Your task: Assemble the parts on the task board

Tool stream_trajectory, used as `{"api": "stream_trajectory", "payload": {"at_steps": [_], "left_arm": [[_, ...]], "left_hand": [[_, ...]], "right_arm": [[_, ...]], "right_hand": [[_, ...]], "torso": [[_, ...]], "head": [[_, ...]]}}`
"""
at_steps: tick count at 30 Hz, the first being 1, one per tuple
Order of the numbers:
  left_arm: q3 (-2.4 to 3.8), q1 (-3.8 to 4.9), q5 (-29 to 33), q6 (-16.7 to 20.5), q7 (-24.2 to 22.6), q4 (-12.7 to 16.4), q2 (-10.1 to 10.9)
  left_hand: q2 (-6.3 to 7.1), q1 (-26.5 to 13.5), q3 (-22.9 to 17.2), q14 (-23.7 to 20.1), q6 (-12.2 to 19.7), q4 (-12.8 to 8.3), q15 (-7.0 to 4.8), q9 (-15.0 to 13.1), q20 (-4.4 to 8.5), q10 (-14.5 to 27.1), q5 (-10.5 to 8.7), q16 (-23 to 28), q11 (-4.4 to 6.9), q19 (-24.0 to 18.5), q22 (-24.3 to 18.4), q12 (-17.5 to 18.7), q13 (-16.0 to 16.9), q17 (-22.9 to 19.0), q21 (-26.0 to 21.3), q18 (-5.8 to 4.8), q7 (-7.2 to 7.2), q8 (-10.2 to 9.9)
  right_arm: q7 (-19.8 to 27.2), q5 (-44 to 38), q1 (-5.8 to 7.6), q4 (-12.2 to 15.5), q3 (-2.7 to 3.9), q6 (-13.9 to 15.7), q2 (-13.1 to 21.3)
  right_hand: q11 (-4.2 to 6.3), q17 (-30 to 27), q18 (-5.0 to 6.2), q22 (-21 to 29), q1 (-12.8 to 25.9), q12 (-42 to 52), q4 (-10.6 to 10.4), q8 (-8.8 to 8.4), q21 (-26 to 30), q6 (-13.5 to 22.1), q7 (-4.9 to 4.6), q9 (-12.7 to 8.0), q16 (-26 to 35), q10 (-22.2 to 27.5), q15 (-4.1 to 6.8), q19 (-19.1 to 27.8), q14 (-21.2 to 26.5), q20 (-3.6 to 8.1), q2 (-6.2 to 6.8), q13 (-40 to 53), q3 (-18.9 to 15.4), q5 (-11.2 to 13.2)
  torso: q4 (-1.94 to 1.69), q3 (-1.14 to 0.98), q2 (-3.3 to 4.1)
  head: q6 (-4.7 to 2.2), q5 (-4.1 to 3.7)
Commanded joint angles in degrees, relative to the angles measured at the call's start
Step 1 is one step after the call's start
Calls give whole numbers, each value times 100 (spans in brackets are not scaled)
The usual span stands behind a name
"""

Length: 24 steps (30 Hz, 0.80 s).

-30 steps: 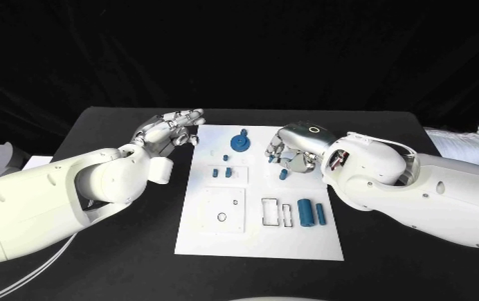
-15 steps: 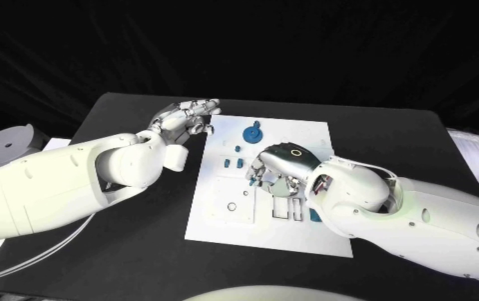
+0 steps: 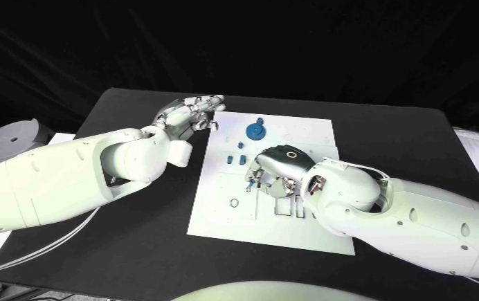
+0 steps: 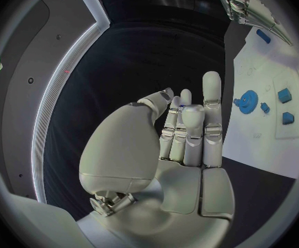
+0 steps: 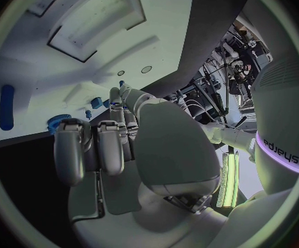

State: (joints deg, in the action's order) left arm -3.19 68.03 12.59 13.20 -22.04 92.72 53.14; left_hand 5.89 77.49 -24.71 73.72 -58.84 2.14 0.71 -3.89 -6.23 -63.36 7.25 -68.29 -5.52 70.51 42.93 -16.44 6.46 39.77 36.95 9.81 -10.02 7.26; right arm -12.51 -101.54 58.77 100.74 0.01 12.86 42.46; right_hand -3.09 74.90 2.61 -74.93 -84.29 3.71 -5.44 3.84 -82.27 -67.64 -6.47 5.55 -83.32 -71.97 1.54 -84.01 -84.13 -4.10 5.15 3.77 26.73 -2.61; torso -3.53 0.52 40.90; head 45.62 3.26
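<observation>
**Two hands at the board, one small part going in**

Two hands are near the white board (image 3: 225,211) on the table (image 3: 120,245). The right hand (image 3: 271,174) seems to pinch a small blue part (image 3: 248,189) above the board's middle. The left hand (image 3: 190,115) holds nothing, fingers nearly straight, beside the board's far corner. The blue gear (image 3: 255,131) already stands there. Next, I think, the part must be lowered carefully into its hole.

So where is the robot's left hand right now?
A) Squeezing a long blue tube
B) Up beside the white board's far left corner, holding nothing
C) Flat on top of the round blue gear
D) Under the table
B: the left hand sits beside the far left corner of the task board, fingers bare and empty, while the round blue gear stands apart from it on the board.
</observation>
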Motion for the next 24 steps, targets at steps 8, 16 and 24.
{"api": "stream_trajectory", "payload": {"at_steps": [8,16,24], "left_arm": [[3,-1,-81,-92,-14,5,-17],[3,-1,-85,-98,-9,8,-18],[3,-1,-85,-112,0,8,-17]], "left_hand": [[8,40,1,-46,32,-44,-1,9,-9,45,15,35,-7,-13,-5,-24,8,-8,11,59,-7,-5],[8,40,1,-46,32,-44,-1,9,-9,45,15,35,-7,-13,-5,-24,8,-8,11,59,-7,-5],[7,36,0,-49,42,-48,3,9,-12,58,15,35,-11,-16,-6,-36,10,-15,12,59,-11,-7]], "right_arm": [[3,-169,-21,-80,-27,-221,-93],[-5,-209,-30,-181,-43,-269,-165],[-3,-215,-46,-232,-49,-329,-208]], "right_hand": [[-38,582,28,-322,79,-13,1,3,33,0,-58,-4,12,-11,-40,-36,-410,-47,-15,-9,24,-20],[-40,580,27,-326,102,-11,0,4,30,-2,-58,-2,13,-12,-43,-37,-409,-51,-6,-8,20,-20],[-38,579,29,-318,105,-10,4,5,36,-3,-57,-1,13,-13,-44,-33,-408,-52,-4,-7,21,-20]], "torso": [[3,0,-4],[-2,5,-4],[1,1,-3]], "head": [[32,19],[38,24],[44,36]]}}
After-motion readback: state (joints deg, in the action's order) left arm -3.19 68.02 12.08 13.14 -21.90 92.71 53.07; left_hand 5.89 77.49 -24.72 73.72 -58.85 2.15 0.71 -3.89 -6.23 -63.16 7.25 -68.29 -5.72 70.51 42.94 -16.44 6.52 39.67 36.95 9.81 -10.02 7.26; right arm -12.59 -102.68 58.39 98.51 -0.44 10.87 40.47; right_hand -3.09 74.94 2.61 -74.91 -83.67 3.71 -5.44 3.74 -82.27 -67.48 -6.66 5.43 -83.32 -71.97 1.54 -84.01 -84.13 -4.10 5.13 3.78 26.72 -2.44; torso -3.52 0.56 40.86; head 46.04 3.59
